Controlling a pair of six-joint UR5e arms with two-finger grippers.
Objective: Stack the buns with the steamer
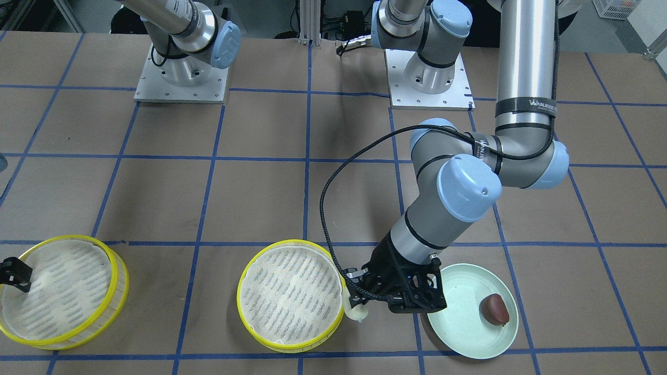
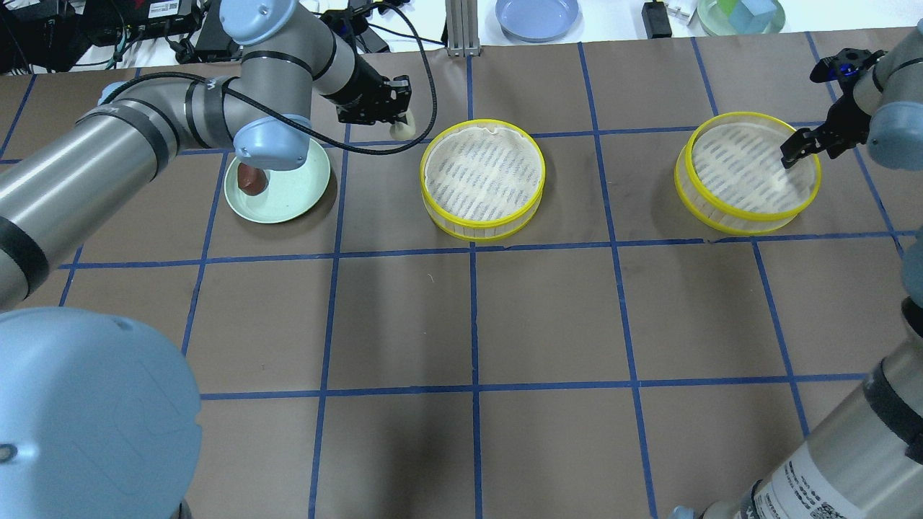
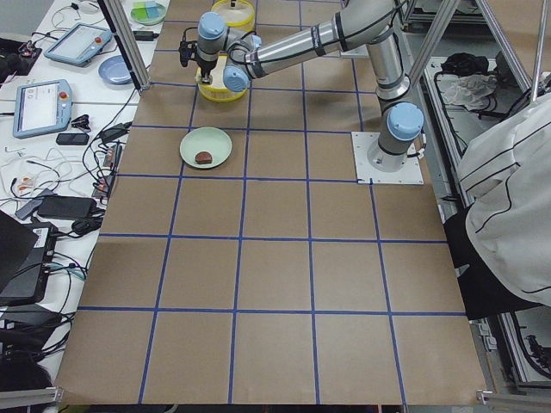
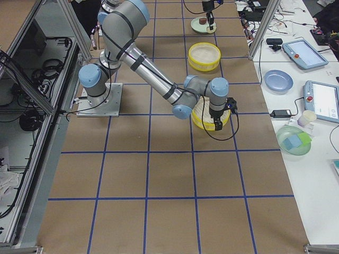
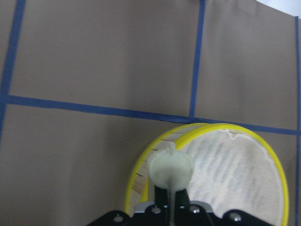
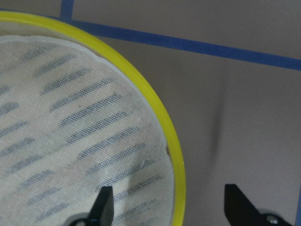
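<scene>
My left gripper (image 1: 367, 301) is shut on the cream-white bun (image 1: 357, 312) and holds it just outside the rim of the middle steamer tier (image 1: 289, 294). In the left wrist view the bun (image 5: 170, 169) hangs over that tier's yellow rim (image 5: 136, 174). The dark reddish-brown bun (image 1: 494, 308) lies on the pale green plate (image 1: 461, 333). My right gripper (image 2: 807, 144) is open, its fingers straddling the rim (image 6: 174, 155) of the second steamer tier (image 2: 743, 169), one finger (image 6: 103, 207) inside and one outside. Both tiers hold nothing.
The plate (image 2: 299, 191) lies partly under my left arm's wrist. A blue plate (image 2: 537, 14) and a bowl with blocks (image 2: 741, 14) stand beyond the table's far edge. The arm bases (image 1: 181, 73) (image 1: 430, 78) sit at the robot's side.
</scene>
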